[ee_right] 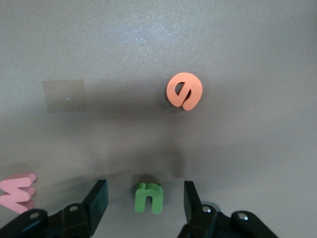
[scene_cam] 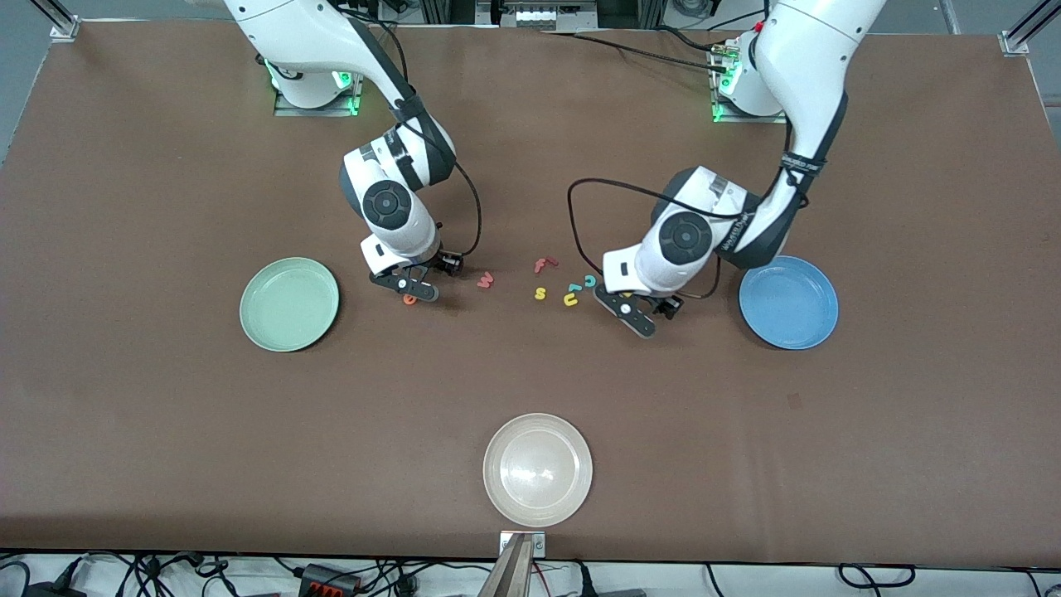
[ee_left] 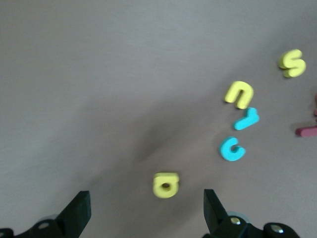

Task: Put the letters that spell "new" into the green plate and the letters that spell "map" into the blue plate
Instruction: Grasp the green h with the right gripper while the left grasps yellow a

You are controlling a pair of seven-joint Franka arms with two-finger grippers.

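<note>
Here the right gripper (ee_right: 141, 198) is set low over the counter (scene_cam: 166, 431) with its fingers (ee_right: 96, 201) apart on both sides of the green "n" (ee_right: 148, 197), so a grasp seems prepared. The orange "e" (ee_right: 184, 90) and pink "w" (scene_cam: 486, 280) lie near it, the green plate (scene_cam: 289, 303) beside. The left gripper (ee_left: 143, 210), fingers wide apart, is held over the yellow "a" (ee_left: 166, 184), near the blue plate (scene_cam: 788, 302). Both plates are unfilled. The "m" and "p" cannot be made out with certainty.
</note>
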